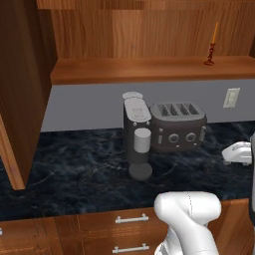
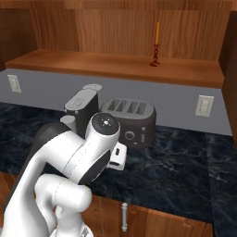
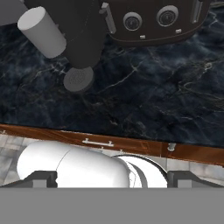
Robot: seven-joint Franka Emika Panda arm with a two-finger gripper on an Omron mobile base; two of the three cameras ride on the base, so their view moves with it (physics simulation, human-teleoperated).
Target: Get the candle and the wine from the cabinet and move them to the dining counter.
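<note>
Candle first: you can see it standing upright on the wooden shelf of the open cabinet, towards the right end in both base views, a thin orange taper in a small dark red holder. Nothing is touching it, and it stands alone on that board.

Below the shelf you have the black veined countertop, with a grey coffee machine and a dark four-slot toaster just beside each other against the grey wall. A white wall socket sits to the right of the toaster.

Your arm is folded low in front of the countertop, well below the shelf and well apart from the candle. In the hand view your gripper points down at the countertop's front edge and the drawer fronts, with the coffee machine and toaster at the top of that view. Its fingers stand spread wide with nothing between them.
</note>
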